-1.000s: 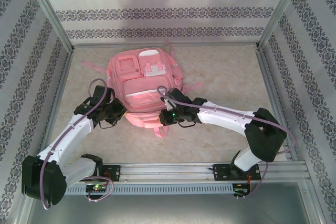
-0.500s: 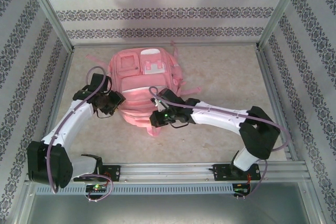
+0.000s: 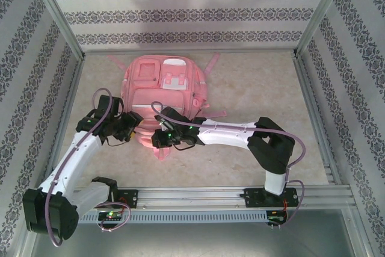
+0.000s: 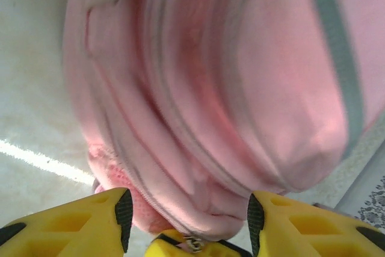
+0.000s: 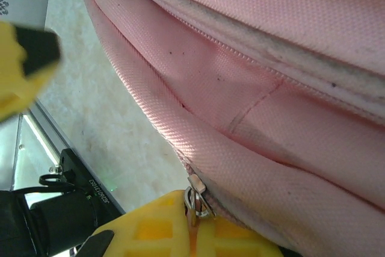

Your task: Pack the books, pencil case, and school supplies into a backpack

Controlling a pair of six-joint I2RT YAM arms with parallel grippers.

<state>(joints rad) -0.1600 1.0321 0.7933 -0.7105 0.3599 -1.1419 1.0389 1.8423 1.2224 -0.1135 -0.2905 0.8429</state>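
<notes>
Lying flat on the beige worktop (image 3: 252, 88), left of centre, the large pink fabric backpack (image 3: 165, 88) has the left hand (image 4: 189, 212) spread around its near corner. The right hand (image 3: 159, 138) meets its near edge, and grips it.

Pale mottled table (image 3: 258, 88) carrying a single pink backpack (image 3: 165, 85).
The backpack lies flat, stretching away beyond the left gripper (image 3: 132, 126) and right gripper (image 3: 157, 139), its near edge right at both.
</notes>
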